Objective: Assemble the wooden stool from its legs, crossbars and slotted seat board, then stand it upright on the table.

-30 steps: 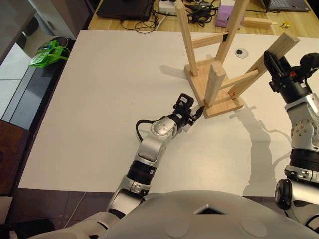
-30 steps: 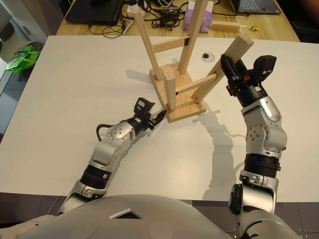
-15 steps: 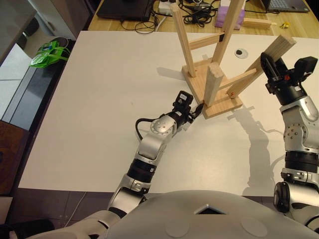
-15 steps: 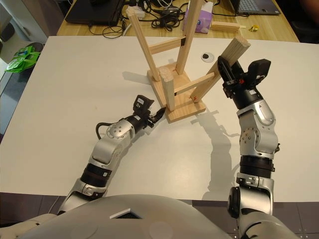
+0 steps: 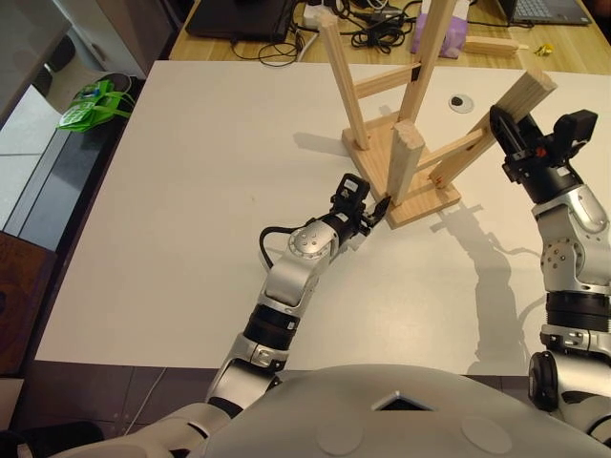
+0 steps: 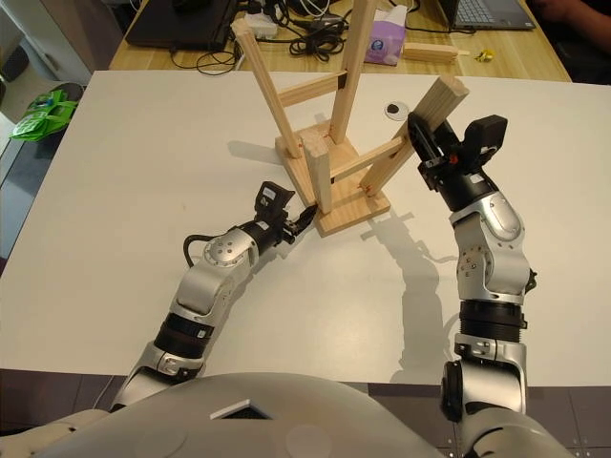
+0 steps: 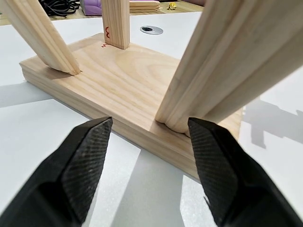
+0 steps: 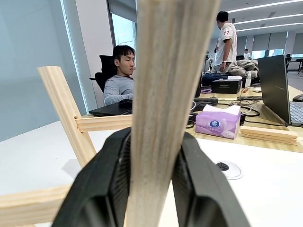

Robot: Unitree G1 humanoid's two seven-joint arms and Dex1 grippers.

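**Item:** wooden stool (image 5: 406,143) — assembled and inverted on the white table (image 5: 191,191). Seat board (image 7: 118,80) down, four legs up and splayed, crossbars (image 5: 382,81) seated between them. Judged stage: assembly done, righting to upright not yet done.

**Right gripper** (image 8: 151,184): clamped on the outer slanted leg (image 5: 520,95) near its free end, one finger on either side of the wood.

**Left gripper** (image 7: 149,125): fingers apart, holding nothing. Set low on the table, facing the board's near edge just beside the foot of the nearest leg (image 5: 401,162). Contact with the edge cannot be told.

**Handling, as judged:**
- Keep the clamp on the leg firm and swing it in a slow arc, so the board rolls on one edge rather than skidding across the table.
- Use the open left fingers as a stop at that edge, or close them on the board if it starts to slide.
- Watch the long legs near the clutter on the far desk.
- Ease the last part of the turn so that all four feet land together.

**Change over the last second:**
- Right gripper carried toward the robot's left, with the held leg.
- Whole stool leaned and shifted the same way — leg tops now further left, board slightly turned.
- Left gripper in the same place at the board's near corner, fingers as wide as before.
- Table edges unmoved, so no camera shift.
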